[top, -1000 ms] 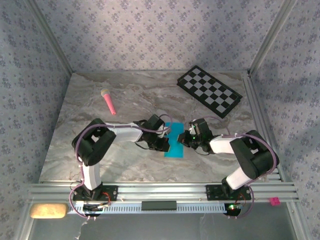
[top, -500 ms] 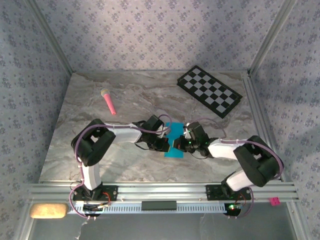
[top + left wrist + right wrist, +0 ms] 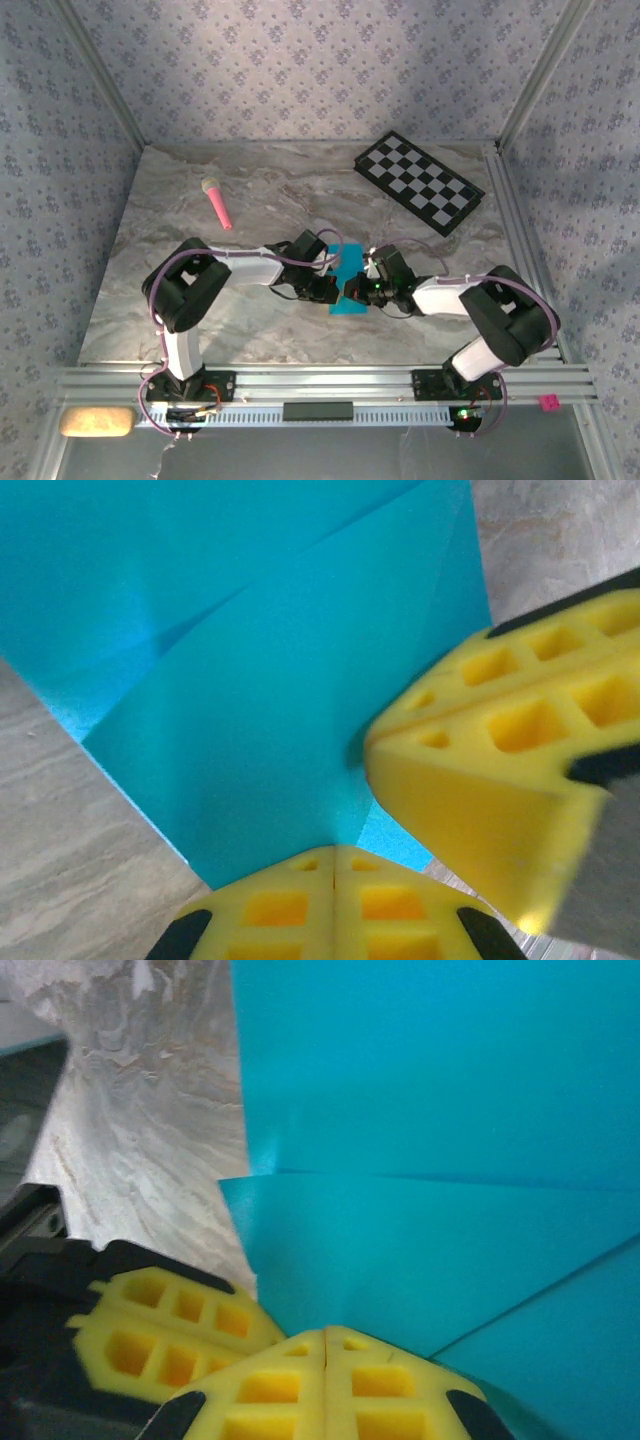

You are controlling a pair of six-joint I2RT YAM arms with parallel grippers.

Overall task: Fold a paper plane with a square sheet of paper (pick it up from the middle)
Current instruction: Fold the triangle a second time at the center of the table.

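The cyan-blue paper (image 3: 349, 304) lies on the marble table (image 3: 230, 344) between the two arms, with folded flaps and diagonal creases across it (image 3: 250, 680) (image 3: 430, 1110). My left gripper (image 3: 327, 289) is shut, its closed tips (image 3: 334, 870) resting against a folded edge of the paper. My right gripper (image 3: 359, 291) is also shut, its tips (image 3: 327, 1355) set on a folded flap. The two grippers sit almost tip to tip. The right gripper's yellow fingers (image 3: 500, 770) show in the left wrist view and the left's fingers (image 3: 160, 1330) in the right wrist view. The middle of the paper is hidden under them in the top view.
A black-and-white checkered board (image 3: 420, 182) lies at the back right of the table. A pink stick (image 3: 217, 202) lies at the back left. The metal rail (image 3: 320, 385) runs along the near edge, with the enclosure walls close on both sides.
My right gripper has slid left across the paper until it nearly meets the left gripper. The left gripper has stayed in place.
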